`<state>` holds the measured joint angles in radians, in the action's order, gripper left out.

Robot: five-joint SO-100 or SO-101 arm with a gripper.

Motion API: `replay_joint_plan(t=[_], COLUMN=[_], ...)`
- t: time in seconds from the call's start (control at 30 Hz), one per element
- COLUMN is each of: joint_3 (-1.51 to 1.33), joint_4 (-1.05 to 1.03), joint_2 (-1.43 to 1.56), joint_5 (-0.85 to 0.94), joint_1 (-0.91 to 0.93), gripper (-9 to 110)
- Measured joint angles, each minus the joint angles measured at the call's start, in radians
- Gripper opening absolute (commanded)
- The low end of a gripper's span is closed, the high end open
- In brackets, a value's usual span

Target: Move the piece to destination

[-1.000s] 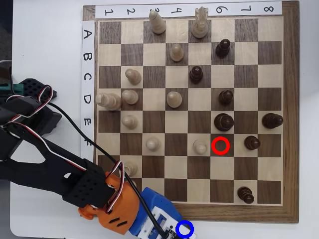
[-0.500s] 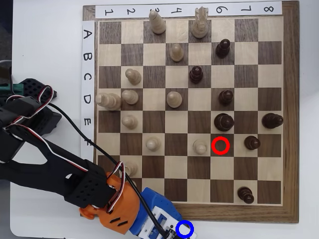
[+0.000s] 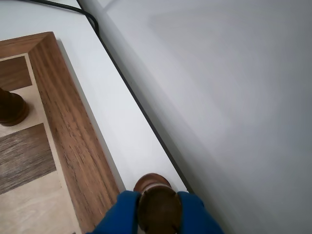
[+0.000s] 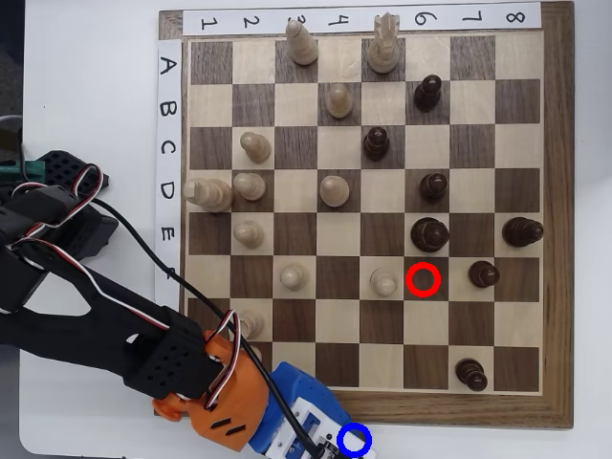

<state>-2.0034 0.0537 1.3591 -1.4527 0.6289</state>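
1. Two blue fingers (image 3: 126, 214) of the claw (image 3: 157, 210) press on the piece (image 3: 157, 207), a dark-brown pawn, one on each side, so the claw is closed around it; this is seen at the bottom edge of the wrist view.
2. Directly under the claw, the round base of the piece is over the white table strip (image 3: 122, 131); I cannot tell if the base touches it.
3. Just to the left of the claw in the wrist view runs the wooden frame of the chessboard (image 3: 68, 107), and the piece is outside this frame.
4. Further left and up from the claw in that view, another dark piece (image 3: 10, 108) stands on a light square, cut by the picture edge.
5. In the overhead view the claw (image 4: 344, 442) is at the bottom edge, below the board's frame (image 4: 459, 409), and the blue circle (image 4: 355, 441), the destination, is drawn right over its tip. The piece itself is hidden there under the arm.
6. Up and to the right of the claw in this view, the red circle (image 4: 424, 278) lies on a dark square with nothing inside.
7. Beside the red circle stand a cream pawn (image 4: 383, 281) on its left and a dark pawn (image 4: 483, 274) on its right.
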Motion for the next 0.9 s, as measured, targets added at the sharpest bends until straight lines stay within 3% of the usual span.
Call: replay_joint_plan(t=[0.13, 0.37, 0.67, 0.9], joint_3=[0.000, 0.000, -0.034, -0.156], joint_4=[0.005, 0.038, 0.051, 0.012], joint_2=[0.000, 0.000, 0.038, 0.347], joint_5=[-0.008, -0.011, -0.028, 0.043], joint_1=[0.000, 0.000, 0.000, 0.000], gripper=[27, 34, 32, 25])
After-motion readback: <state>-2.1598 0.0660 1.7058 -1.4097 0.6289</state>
